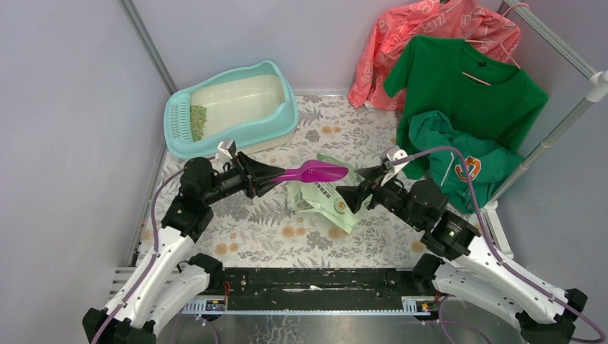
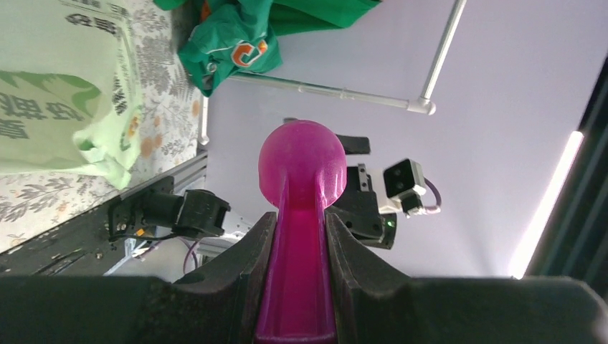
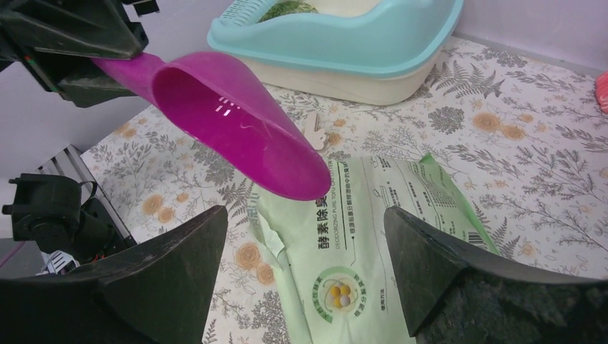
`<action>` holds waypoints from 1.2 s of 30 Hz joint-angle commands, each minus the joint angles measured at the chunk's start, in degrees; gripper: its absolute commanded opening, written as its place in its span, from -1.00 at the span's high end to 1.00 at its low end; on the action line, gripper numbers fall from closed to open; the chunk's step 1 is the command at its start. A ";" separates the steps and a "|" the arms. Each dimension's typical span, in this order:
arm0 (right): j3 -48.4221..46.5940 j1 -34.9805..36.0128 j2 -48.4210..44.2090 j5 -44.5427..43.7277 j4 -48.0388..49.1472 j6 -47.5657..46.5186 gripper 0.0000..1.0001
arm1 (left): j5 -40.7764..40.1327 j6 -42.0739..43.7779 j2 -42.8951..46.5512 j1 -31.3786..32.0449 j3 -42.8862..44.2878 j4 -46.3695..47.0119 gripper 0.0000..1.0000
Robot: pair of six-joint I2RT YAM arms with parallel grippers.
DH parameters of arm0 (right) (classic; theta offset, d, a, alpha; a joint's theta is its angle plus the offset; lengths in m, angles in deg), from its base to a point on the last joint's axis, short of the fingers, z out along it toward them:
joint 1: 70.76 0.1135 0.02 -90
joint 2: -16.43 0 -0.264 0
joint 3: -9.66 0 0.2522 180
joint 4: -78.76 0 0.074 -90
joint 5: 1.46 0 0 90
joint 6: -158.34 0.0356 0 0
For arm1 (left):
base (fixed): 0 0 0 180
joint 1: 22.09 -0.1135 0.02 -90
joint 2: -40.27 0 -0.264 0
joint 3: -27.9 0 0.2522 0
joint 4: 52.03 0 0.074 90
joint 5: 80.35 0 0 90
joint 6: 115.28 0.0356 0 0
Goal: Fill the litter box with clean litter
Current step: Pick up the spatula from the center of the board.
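Note:
The turquoise-rimmed litter box (image 1: 287, 115) stands at the back left, and also shows in the right wrist view (image 3: 401, 50). A small heap of pale-green litter (image 1: 198, 122) lies beside its slotted grate. My left gripper (image 1: 276, 176) is shut on the handle of the purple scoop (image 1: 323, 170), held level above the table with its bowl over the light green bag (image 1: 330, 201). The scoop bowl (image 3: 236, 122) looks empty. My right gripper (image 1: 351, 197) is open well above the bag (image 3: 373, 244), holding nothing.
A rack (image 1: 566, 115) at the back right carries a green T-shirt (image 1: 466, 86) and a coral garment (image 1: 423, 36); a teal garment (image 1: 459, 161) hangs lower. Purple-grey walls close in the left and back. The floral table cover (image 1: 251, 229) lies under everything.

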 commanded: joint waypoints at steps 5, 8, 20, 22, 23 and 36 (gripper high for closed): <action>0.82 -0.24 4.09 3.03 11.62 -0.61 -0.74 | 4.39 -4.59 2.58 -0.29 -0.26 7.60 0.96; 1.26 -0.23 4.04 3.27 13.42 -0.80 -0.74 | 4.76 -4.97 3.27 -0.27 -0.79 7.63 0.95; 0.03 -0.22 4.59 10.08 15.60 -1.70 -0.30 | 5.48 -5.45 2.87 -0.21 -3.45 9.89 0.94; -0.03 -0.25 5.35 10.91 16.16 -1.65 -0.18 | 5.85 -5.42 2.69 -0.19 -3.36 10.22 0.94; 0.05 -0.23 5.71 11.15 16.68 -1.49 -0.14 | 5.94 -5.43 2.63 -0.18 -3.36 10.35 0.94; -0.53 -0.34 7.24 11.79 20.01 -0.56 0.18 | 7.76 -5.08 3.16 -0.19 -5.67 12.10 0.90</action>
